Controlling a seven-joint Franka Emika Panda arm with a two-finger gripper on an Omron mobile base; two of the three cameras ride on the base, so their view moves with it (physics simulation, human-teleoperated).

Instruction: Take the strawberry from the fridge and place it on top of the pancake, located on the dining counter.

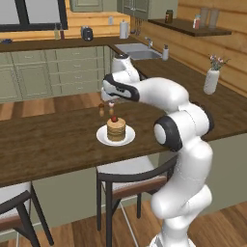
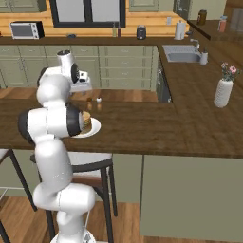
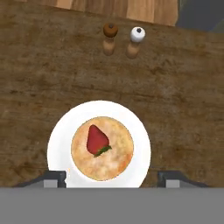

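A: Strawberry (image 3: pixel 97 140) lay on top of the pancake (image 3: pixel 103 148), a little left of the stack's centre in the hand view, its green cap toward the middle. In the left base view it showed as a dark red dot on the stack's top.

B: And the hand?

A: The gripper (image 1: pixel 111 102) hung above the stack with its jaws spread. The two tips stood either side of the plate (image 3: pixel 140 140) in the hand view, nothing between them. Released, I judged; the berry rested apart from both fingers.

B: So which step was that?

A: The placing looked done. The pancake sat on its plate on the counter (image 1: pixel 58 140), above a stool (image 1: pixel 126 173), berry on top. What remained, I thought, was only to lift the hand straight up without brushing the berry, since it could roll off the stack.

B: Anything close by to mind?

A: Two shakers stood just beyond the plate, a brown-capped one (image 3: pixel 110 37) and a white-capped one (image 3: pixel 136 40), side by side, apart from the plate. A vase (image 1: pixel 211 79) stood well off to the right.

B: Any writing or labels?

A: None that I could read.
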